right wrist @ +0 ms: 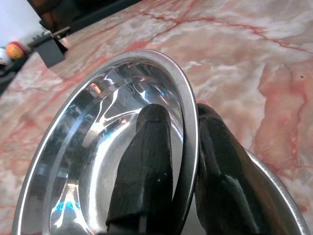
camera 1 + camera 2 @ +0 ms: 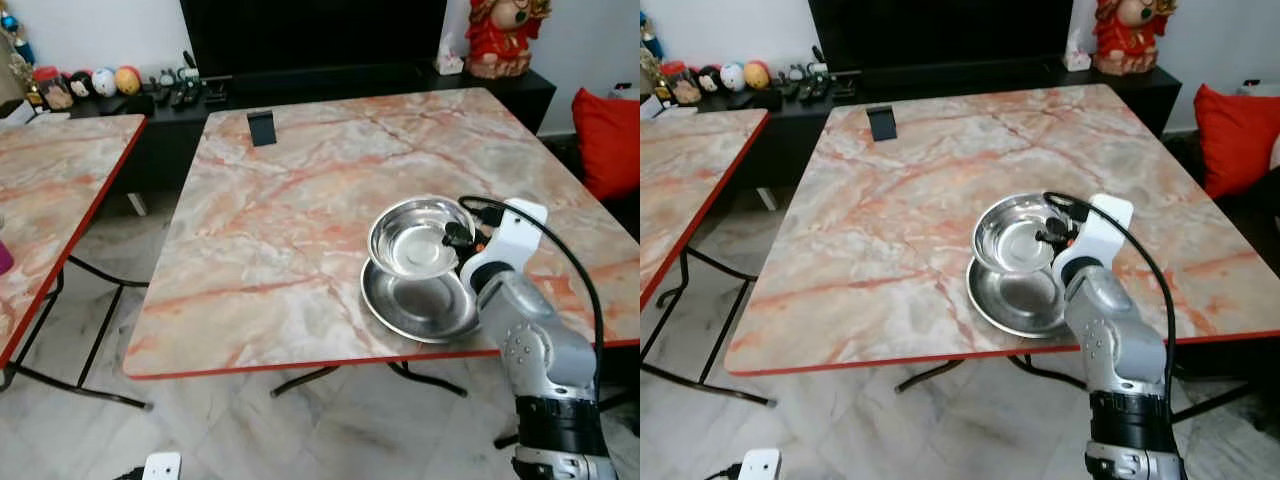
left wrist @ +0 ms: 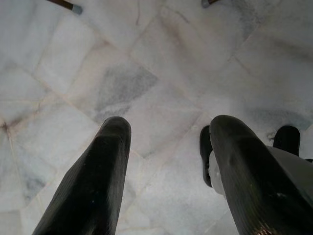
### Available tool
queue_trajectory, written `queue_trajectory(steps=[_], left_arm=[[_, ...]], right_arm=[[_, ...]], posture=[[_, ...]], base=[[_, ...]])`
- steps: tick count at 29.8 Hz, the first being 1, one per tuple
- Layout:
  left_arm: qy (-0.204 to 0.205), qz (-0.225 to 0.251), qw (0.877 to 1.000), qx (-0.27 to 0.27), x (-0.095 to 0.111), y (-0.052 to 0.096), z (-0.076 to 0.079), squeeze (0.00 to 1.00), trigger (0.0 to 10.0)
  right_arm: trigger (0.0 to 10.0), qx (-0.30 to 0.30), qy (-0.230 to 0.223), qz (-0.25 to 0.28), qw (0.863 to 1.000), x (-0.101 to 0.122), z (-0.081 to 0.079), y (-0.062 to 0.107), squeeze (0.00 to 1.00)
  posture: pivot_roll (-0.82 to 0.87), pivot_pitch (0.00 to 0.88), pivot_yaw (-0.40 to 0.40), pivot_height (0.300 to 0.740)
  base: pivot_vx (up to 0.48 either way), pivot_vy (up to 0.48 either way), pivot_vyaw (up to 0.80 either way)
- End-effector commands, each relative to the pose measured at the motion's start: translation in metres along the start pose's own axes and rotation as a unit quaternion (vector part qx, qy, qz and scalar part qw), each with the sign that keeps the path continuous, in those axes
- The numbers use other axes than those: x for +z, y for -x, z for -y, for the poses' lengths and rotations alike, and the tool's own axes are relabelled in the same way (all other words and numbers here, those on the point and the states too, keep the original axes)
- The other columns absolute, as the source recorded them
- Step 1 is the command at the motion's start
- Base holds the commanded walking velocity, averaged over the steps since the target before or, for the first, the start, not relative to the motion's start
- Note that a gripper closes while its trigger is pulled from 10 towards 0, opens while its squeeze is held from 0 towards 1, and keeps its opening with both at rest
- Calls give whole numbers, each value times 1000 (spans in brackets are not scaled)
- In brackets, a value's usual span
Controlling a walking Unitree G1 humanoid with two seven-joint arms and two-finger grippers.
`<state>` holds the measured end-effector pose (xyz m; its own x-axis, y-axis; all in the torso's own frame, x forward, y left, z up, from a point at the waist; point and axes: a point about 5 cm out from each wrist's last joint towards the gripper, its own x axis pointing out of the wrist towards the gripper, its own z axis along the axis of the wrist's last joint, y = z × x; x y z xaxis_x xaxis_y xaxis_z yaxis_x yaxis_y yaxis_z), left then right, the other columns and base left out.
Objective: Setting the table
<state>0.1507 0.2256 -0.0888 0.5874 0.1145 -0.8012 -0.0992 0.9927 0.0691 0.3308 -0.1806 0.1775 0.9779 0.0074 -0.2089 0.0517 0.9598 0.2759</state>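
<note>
As the marble-patterned worktop [image 2: 300, 230] with the red edge is the largest item present, it is recorded first: it carries the task's things near its front right portion, with a second similar worktop [image 2: 50, 190] standing well apart to the robot's left. A small dark stand [image 2: 261, 127] sits near the far edge. Behind it runs a dark cabinet [image 2: 300, 85] bearing small ornaments, and a red cushion [image 2: 610, 140] lies off to the right.

The lower steel bowl [image 2: 420, 308] rests flat on the worktop close to the front edge. The upper steel bowl [image 2: 420, 236] overlaps its far side and sits tilted, raised at the side nearer the arm.

The right end effector [image 1: 178, 161] is closed on the rim of the upper steel bowl, one finger inside the wall and the other outside, as the right wrist view shows plainly. The left end effector [image 3: 166, 176] hangs idle over the tiled floor [image 3: 146, 73], fingers parted and holding nothing.

Handling assessment: the bowls appear thin-walled, rigid and light, not fragile, but polished and likely slippery. A single-point rim pinch leaves the bowl free to swing or rotate about the fingers; slow travel is advised. The rim is the only practical hold, as the wall is smooth and curved. Contact between the two bowls may drag the lower one.
</note>
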Motion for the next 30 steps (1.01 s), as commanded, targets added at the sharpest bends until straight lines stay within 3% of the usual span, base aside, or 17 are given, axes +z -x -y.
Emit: queue_trajectory(steps=[1,12,30], left_arm=[[-2,-4,1000,5,-1,1,-6,0,10000],[-2,-4,1000,5,0,0,-6,0,10000],[2,-2,1000,4,0,0,-3,0,10000]], right_arm=[[10000,10,-12,9,1000,12,-7,3,0],[10000,-13,-28,-59,998,-6,8,4,0],[10000,-12,-15,-108,994,-30,15,1,0]], posture=[[-98,0,83,740],[-102,0,75,740],[-97,0,64,740]], base=[[0,0,0],[0,0,0],[0,0,0]])
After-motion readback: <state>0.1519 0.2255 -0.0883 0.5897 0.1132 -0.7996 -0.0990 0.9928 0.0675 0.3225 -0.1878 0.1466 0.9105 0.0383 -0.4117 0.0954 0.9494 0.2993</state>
